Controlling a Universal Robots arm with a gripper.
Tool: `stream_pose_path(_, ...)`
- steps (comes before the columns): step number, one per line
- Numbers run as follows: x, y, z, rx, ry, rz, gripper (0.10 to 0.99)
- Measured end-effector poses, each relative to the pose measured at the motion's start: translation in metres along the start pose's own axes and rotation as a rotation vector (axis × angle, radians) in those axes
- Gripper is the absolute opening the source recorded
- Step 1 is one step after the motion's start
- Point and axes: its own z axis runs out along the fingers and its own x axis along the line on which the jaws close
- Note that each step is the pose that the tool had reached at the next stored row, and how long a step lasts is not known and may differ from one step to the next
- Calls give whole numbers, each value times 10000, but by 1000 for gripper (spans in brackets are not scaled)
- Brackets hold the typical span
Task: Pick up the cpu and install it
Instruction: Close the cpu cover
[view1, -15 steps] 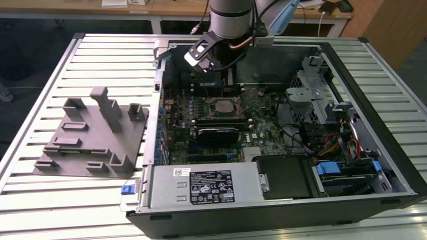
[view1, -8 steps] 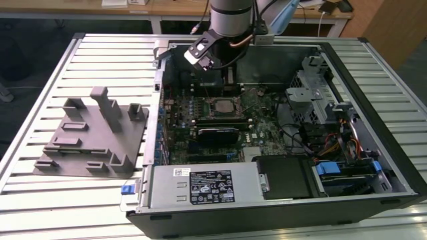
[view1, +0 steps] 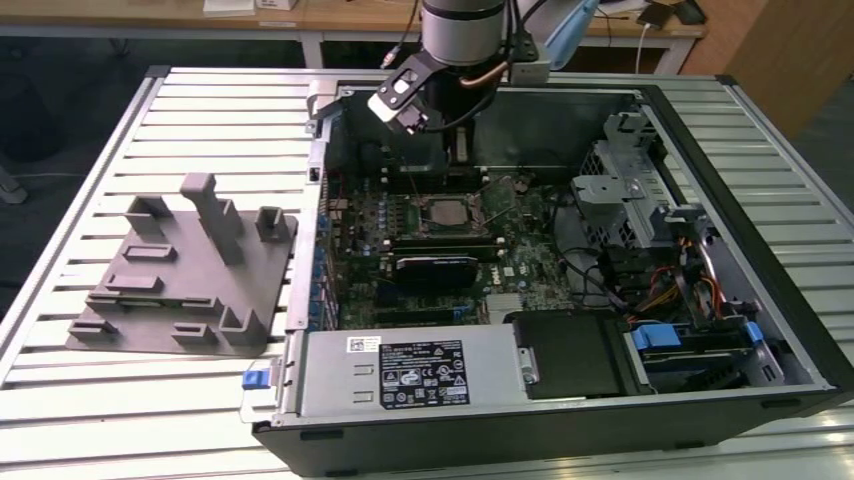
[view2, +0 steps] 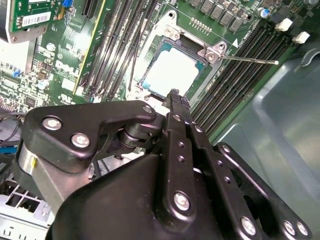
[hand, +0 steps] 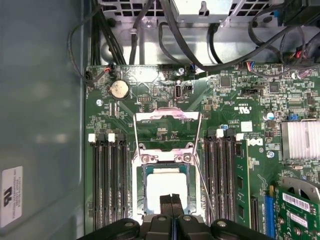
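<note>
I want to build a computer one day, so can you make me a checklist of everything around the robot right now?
Surface: slatted metal table, carrying an open computer case.
Job's things: the cpu lies flat in the motherboard socket, whose metal cover frame stands raised.
Clutter: a grey holder block on the table, at the exterior view's left of the case.
Grippers: the gripper hangs over the cpu, fingers together, holding nothing.
Cables: black cable bundle beyond the board; coloured wires by the drive bays.
Surroundings: wooden desks behind the table.
</note>
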Motion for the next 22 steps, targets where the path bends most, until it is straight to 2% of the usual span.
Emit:
stream_pose_path(4, 0, 9, 1, 0, 14, -1, 106)
stream_pose_path(22, 10, 242, 16, 0, 13, 1, 106)
